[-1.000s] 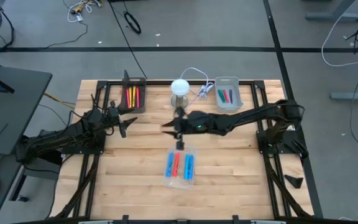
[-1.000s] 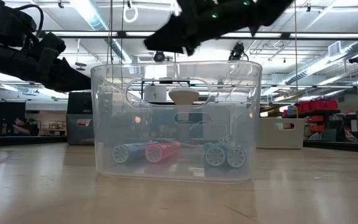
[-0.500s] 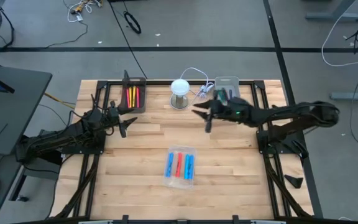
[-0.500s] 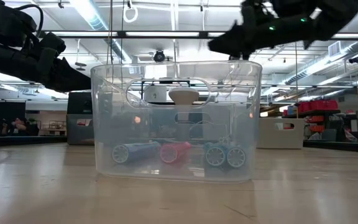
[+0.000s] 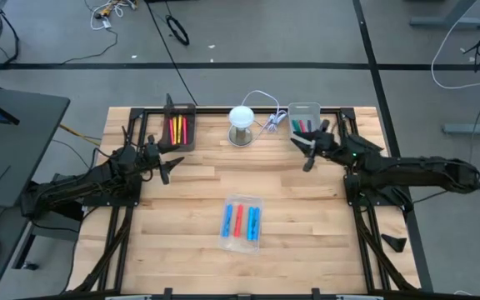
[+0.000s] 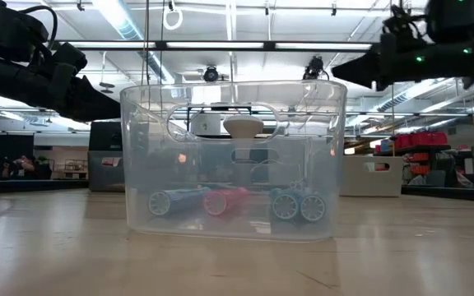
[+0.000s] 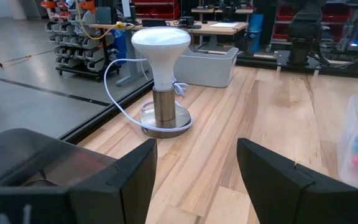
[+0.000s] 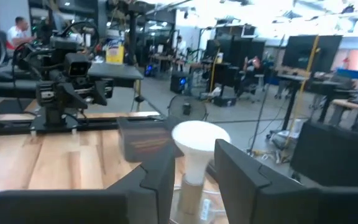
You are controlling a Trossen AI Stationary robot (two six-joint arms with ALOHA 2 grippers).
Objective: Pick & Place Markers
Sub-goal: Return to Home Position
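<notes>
Right pincer (image 5: 304, 152) open; markers (image 5: 304, 127) in grey tray (image 5: 305, 106) beside.

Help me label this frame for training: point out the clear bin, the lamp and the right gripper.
clear bin (image 6: 151, 140), low view, on its bare front wall.
lamp (image 7: 160, 43), left wrist view, on its white bulb.
right gripper (image 5: 302, 152), high view, midway between its open fingertips.

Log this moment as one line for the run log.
left end effector: open, left side | right end effector: open, beside grey bin | clear bin: four markers | black bin: more markers
</notes>
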